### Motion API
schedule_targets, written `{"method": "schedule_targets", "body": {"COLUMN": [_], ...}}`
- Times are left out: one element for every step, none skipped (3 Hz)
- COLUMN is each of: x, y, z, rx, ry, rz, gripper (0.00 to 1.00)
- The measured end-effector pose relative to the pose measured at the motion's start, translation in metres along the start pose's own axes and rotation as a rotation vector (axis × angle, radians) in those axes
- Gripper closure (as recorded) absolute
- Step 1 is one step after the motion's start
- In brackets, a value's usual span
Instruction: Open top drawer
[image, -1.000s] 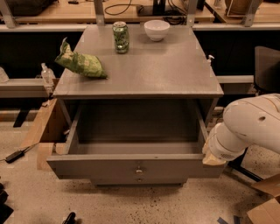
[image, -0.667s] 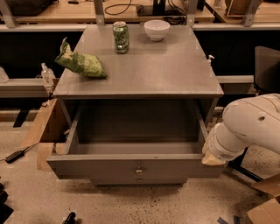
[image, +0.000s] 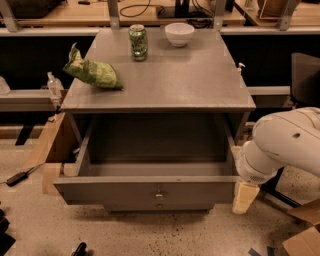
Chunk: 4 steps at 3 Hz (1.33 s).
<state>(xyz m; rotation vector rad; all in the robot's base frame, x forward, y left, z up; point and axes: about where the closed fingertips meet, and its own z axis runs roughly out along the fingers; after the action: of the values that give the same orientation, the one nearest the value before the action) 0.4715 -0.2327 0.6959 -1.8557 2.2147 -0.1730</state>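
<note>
The top drawer (image: 115, 192) of the grey cabinet stands pulled out toward me. Its deep plain grey box (image: 155, 150) shows inside with nothing in it. A small round metal knob (image: 159, 194) sits at the centre of the drawer front. A narrower grey front (image: 157, 206) shows just below it. My white arm (image: 285, 145) comes in from the right. My gripper (image: 245, 197) hangs at the right end of the drawer front, next to its corner. Only its cream-coloured tip shows below the wrist.
On the cabinet top (image: 200, 85) stand a green can (image: 138, 43), a white bowl (image: 179, 34) and a green chip bag (image: 92, 72). A wooden board (image: 47, 150) leans at the left, with a black cable (image: 20, 176) on the floor. Cardboard (image: 302, 235) lies at the lower right.
</note>
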Motion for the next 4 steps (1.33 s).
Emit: {"method": "schedule_targets", "body": {"x": [-0.006,-0.019,-0.025,-0.024], "y": [-0.004,-0.003,0.017,0.052], "z": [0.007,0.030,0.044,0.037], "rx": [-0.008,-0.049,-0.111,-0.165], "ry": [0.015,0.000,0.003,0.045], "rz": [-0.010,-0.016,-0.001,0.035], "gripper": [0.00,0.14,0.38,0.61]}}
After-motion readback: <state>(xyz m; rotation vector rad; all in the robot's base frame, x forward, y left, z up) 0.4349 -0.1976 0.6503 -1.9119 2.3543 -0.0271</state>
